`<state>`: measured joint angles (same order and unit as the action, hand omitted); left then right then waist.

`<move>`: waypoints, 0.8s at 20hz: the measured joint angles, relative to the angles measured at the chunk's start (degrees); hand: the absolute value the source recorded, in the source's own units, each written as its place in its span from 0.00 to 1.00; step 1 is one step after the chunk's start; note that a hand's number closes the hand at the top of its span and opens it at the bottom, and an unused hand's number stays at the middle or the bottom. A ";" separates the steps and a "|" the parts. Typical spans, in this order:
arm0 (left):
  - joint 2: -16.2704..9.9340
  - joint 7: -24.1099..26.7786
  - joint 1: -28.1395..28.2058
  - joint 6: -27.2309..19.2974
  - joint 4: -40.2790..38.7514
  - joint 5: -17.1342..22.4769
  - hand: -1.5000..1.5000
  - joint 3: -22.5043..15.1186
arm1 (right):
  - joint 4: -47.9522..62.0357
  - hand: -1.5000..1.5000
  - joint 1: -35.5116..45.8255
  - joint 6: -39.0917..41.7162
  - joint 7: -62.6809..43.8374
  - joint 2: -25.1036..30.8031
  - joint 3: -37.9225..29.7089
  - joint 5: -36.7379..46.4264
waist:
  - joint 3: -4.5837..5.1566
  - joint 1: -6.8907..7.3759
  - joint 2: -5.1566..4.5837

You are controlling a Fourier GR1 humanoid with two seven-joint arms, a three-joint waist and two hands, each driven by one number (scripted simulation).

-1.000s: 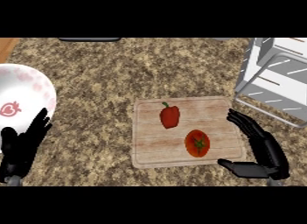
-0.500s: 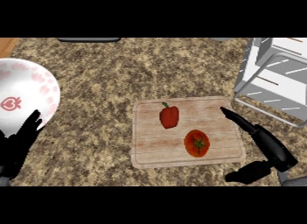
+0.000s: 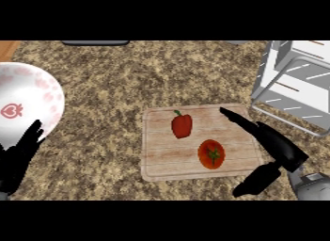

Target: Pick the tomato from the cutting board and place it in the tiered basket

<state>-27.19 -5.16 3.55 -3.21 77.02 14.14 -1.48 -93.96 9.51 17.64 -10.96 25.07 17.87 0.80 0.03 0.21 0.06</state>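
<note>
Lying on the wooden cutting board [image 3: 195, 167], toward its near right part, is the tomato [image 3: 211, 154], red with a dark green stem star facing up; just behind it and a little to the left, also on the board, sits a red bell pepper [image 3: 182, 125] with its green stalk pointing away; the two are near each other but not touching; the board itself rests on the speckled brown counter [image 3: 126, 84].

Over the board's right edge stretches the right hand [image 3: 275, 143], black, fingers [image 3: 237, 120] held straight and together, pointing up and to the left across the wood; the thumb [image 3: 257, 179] juts down and to the left past the board's near right corner, set well apart from the fingers; the tomato lies in the space to the left of the palm, beside it, and the hand holds nothing; the grey forearm [image 3: 317, 186] comes in from the lower right.

At the far right stands the tiered basket [image 3: 299, 89], white wire frame with pale shelves, right up against the board's far right corner.

At the lower left the left hand [image 3: 11, 162] rests with fingers straight and pointing up, holding nothing, overlapping the near rim of a white plate [image 3: 25, 94] with pink markings and a small red strawberry emblem.
</note>
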 measured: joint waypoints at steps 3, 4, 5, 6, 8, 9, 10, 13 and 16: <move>0.29 -1.73 -0.82 -0.03 0.89 -0.45 0.50 0.63 | -1.38 0.00 0.50 2.75 -4.87 0.50 -0.26 -0.31 | -0.01 -0.07 0.01; 0.42 -2.09 -1.07 0.05 0.92 -0.65 0.50 0.88 | -1.22 0.00 0.84 3.58 -5.85 0.84 -0.76 -0.10 | -0.02 -0.08 0.00; 0.35 -2.34 -1.35 0.60 0.63 -0.65 0.50 1.55 | -1.74 0.00 0.19 3.91 -6.45 0.71 -0.89 0.62 | -0.02 -0.12 0.00; 1.01 -2.54 -1.21 0.31 1.01 -1.22 0.50 1.22 | -1.46 0.00 0.89 4.93 -7.44 1.06 -1.58 0.52 | -0.03 -0.09 -0.01; 1.34 -1.90 -0.92 1.17 0.57 -1.65 0.50 1.92 | -1.42 0.00 0.60 6.06 -8.54 1.23 -2.53 1.48 | -0.03 -0.11 -0.02; 2.12 -1.11 -0.33 1.01 0.51 -2.20 0.50 1.78 | -0.17 0.00 0.71 6.53 -8.06 1.29 -2.95 2.20 | -0.03 -0.07 -0.02; 1.85 -1.21 -0.28 1.76 0.51 -2.15 0.50 2.43 | 0.02 0.00 0.53 7.12 -8.37 1.33 -3.74 2.40 | -0.03 -0.08 -0.03; 2.43 -1.49 0.16 2.63 1.05 -2.87 0.50 3.59 | 2.03 0.00 0.51 9.13 -7.64 0.62 -5.95 3.03 | -0.03 -0.08 -0.03; 3.50 -1.80 -0.50 3.04 0.70 -4.10 0.50 4.20 | 3.96 0.00 -0.38 10.46 -5.68 -0.73 -6.94 4.41 | -0.04 -0.10 -0.05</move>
<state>-23.69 -6.96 3.06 -0.16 77.72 10.04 2.72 -90.00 9.12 28.10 -16.64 24.34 10.93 5.21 0.00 0.10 0.01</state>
